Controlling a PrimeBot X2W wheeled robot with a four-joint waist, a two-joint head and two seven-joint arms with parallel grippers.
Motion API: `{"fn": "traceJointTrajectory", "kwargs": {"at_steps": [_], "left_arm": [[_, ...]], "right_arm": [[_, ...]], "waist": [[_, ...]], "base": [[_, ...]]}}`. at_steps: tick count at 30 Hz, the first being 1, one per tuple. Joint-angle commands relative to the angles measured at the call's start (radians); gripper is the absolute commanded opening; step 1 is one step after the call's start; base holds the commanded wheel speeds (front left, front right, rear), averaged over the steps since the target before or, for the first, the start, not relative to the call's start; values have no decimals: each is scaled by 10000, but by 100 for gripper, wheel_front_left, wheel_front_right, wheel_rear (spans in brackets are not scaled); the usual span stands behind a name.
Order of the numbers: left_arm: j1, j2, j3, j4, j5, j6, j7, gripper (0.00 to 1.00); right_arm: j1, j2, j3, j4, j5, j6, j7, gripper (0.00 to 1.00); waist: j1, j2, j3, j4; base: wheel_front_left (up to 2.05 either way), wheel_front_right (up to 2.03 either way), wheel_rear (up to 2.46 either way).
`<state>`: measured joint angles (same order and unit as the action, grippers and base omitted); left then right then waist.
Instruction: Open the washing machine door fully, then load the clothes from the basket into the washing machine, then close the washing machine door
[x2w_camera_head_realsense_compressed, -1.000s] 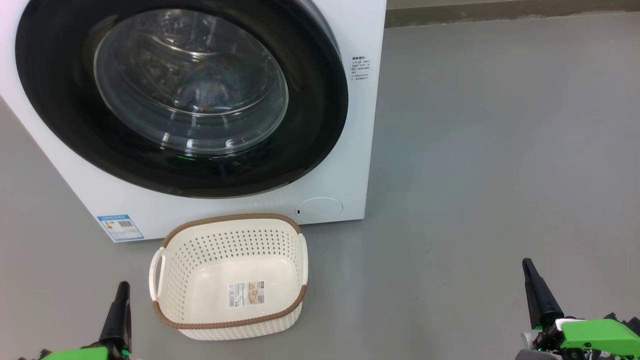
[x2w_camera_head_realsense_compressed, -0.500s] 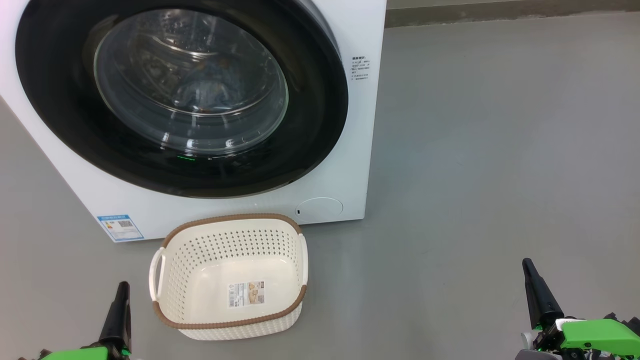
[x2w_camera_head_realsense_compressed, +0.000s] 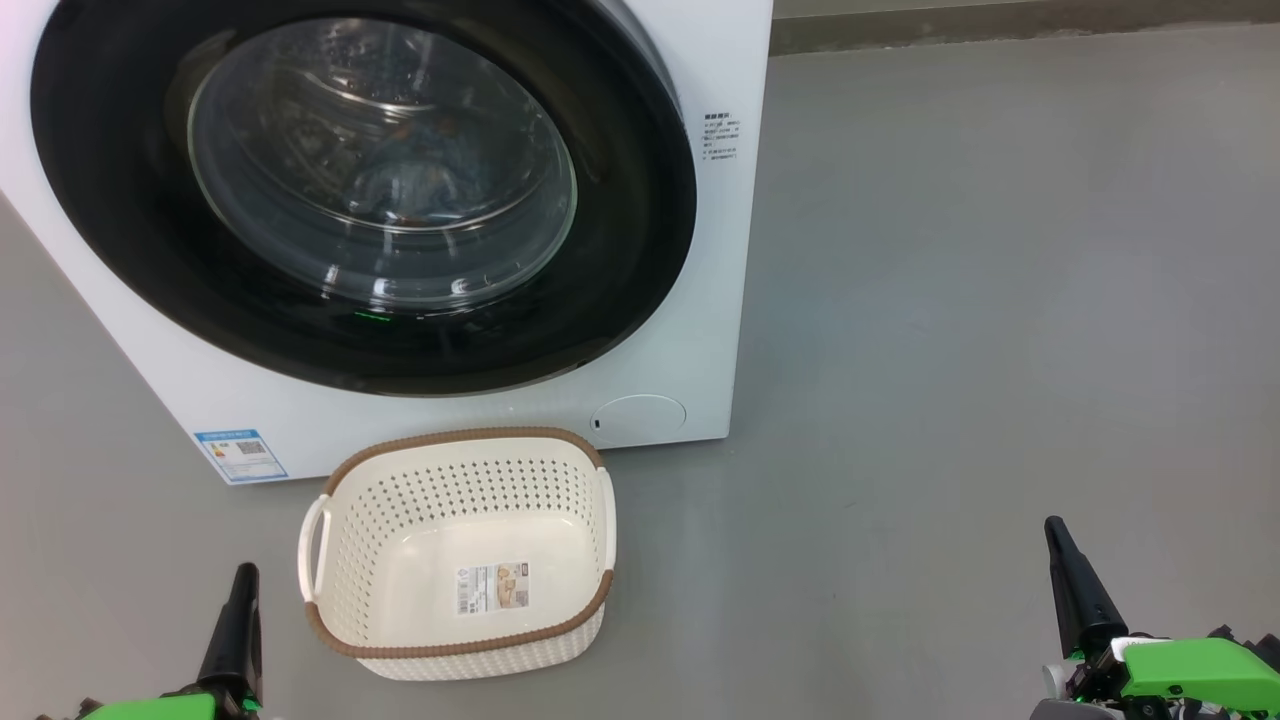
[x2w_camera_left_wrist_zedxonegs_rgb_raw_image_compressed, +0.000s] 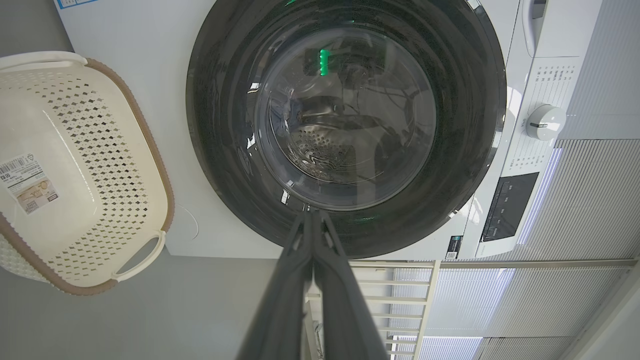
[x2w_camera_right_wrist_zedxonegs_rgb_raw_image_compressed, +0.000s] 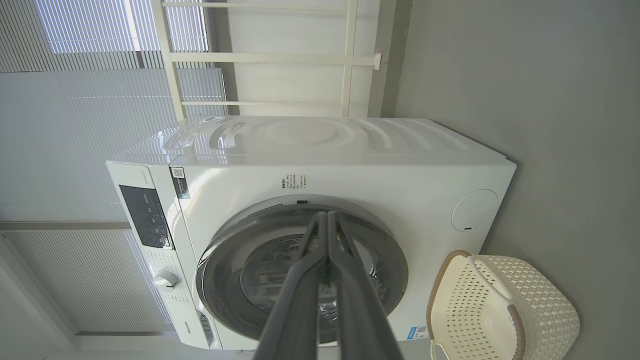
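Grey floor (x2w_camera_head_realsense_compressed: 950, 300) before a window wall. The washing machine door (x2w_camera_head_realsense_compressed: 620, 250) lies shut against the washing machine (x2w_camera_head_realsense_compressed: 735, 250). The clothes (x2w_camera_head_realsense_compressed: 400, 185) show dimly as pale blue fabric behind its glass. The basket (x2w_camera_head_realsense_compressed: 465, 433), holding only a sticker (x2w_camera_head_realsense_compressed: 492, 588), stands just in front of the machine. Left gripper (x2w_camera_head_realsense_compressed: 245, 575) and right gripper (x2w_camera_head_realsense_compressed: 1055, 530), fingers pressed together on nothing, hang farther in front of the machine, apart from it.

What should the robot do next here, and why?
Probably just park its arms, since the job looks finished. The washing machine door looks shut, bluish clothes show faintly through its glass, and the basket holds nothing but its sticker. The left gripper and right gripper are shut, holding nothing, low and apart from both.
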<state>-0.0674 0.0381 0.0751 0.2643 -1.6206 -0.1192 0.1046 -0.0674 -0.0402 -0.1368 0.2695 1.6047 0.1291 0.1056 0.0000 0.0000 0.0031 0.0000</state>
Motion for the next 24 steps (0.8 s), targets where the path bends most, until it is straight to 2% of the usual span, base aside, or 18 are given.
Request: {"fn": "traceJointTrajectory", "kwargs": {"at_steps": [1, 24], "left_arm": [[-403, 151, 355, -193, 94, -115, 61, 0], [-404, 142, 369, -193, 105, -115, 71, 0]], "right_arm": [[-405, -100, 232, -248, 41, 16, 75, 0], [-405, -100, 232, -248, 41, 16, 75, 0]], "waist": [[0, 0, 0, 0], [0, 0, 0, 0]], "base": [[0, 0, 0], [0, 0, 0]]}}
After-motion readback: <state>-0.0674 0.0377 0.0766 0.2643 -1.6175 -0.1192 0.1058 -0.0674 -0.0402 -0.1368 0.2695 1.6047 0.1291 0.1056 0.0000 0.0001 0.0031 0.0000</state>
